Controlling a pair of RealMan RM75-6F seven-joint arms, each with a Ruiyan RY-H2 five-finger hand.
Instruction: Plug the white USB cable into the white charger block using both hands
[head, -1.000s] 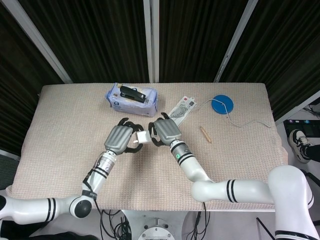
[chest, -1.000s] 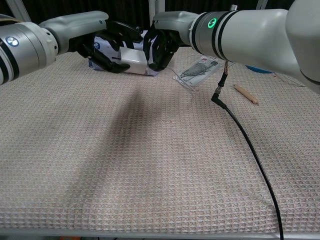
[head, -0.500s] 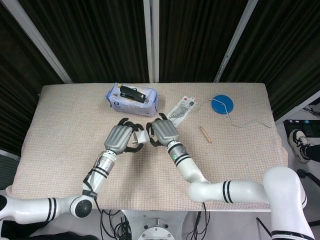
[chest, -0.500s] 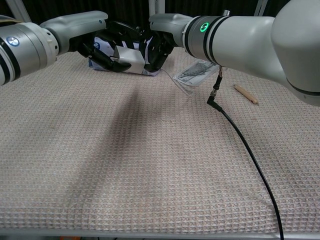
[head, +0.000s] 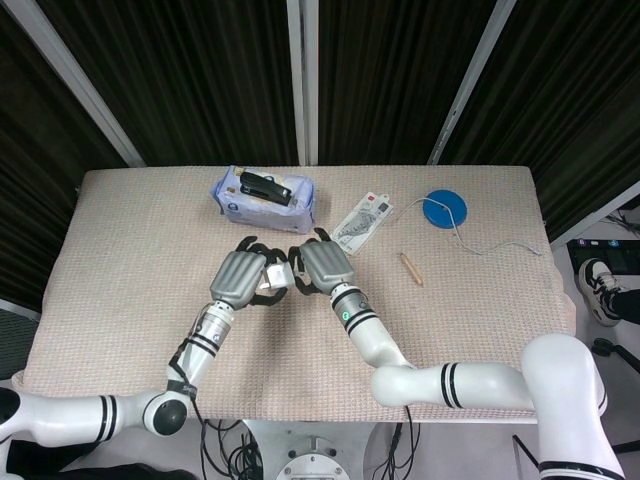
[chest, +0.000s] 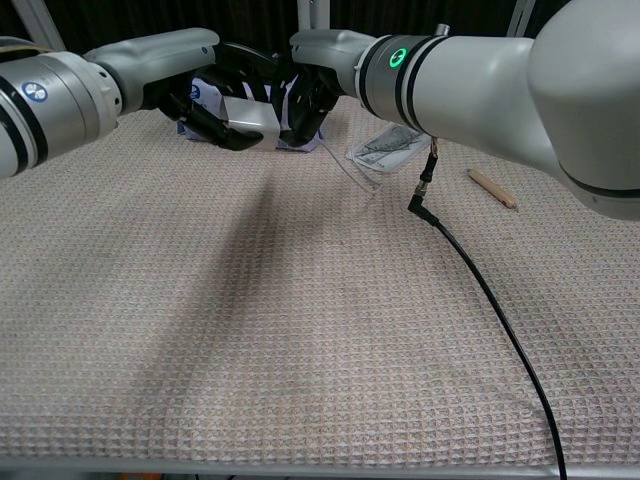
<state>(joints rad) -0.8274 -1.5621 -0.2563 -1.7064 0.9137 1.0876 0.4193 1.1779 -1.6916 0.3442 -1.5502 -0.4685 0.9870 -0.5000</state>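
Left hand (head: 240, 276): grasping the charger (chest: 246, 113), fingers curling under it.
Right hand (head: 320, 266): pressing in against the charger's right side; grasp on the cable not discernible.
Charger: hanging between both hands above the table (head: 130, 260), near the rear edge's middle.
Cable (head: 495, 246): white strand trailing past the blue disc (head: 444, 210), toward the right edge.
Pouch (head: 264, 198): lying by the rear edge.

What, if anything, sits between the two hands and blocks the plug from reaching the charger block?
Nothing visible does. The left hand holds the charger block, and the right hand is pressed close against its other side. The plug itself is hidden inside the fingers.
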